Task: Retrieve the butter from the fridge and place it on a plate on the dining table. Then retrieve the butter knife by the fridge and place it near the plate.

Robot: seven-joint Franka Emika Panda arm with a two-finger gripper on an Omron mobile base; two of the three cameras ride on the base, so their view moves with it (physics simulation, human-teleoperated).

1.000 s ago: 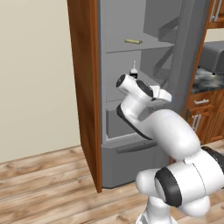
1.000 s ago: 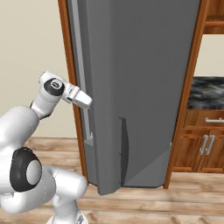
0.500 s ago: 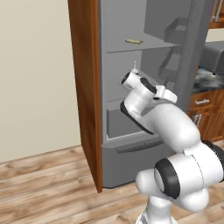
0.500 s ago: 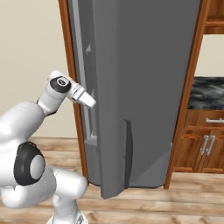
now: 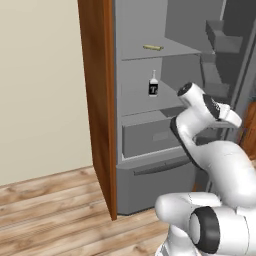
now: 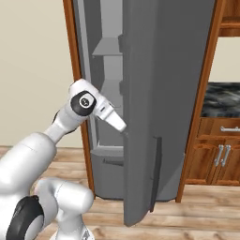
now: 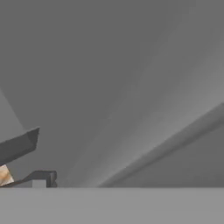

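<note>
In the left base view the butter [image 5: 153, 47], a slim pale yellow-tan stick, lies flat on an upper light grey shelf of the open fridge [image 5: 150, 150], long axis running left to right along the shelf, above a small white bottle [image 5: 153, 84] with a dark label; the white arm has swung rightward since a second ago, uncovering that bottle. In the right base view the gripper [image 6: 121, 127] reaches beside the smooth dark grey fridge door [image 6: 164, 93], now further open than before. The hand view faces plain grey surfaces.
</note>
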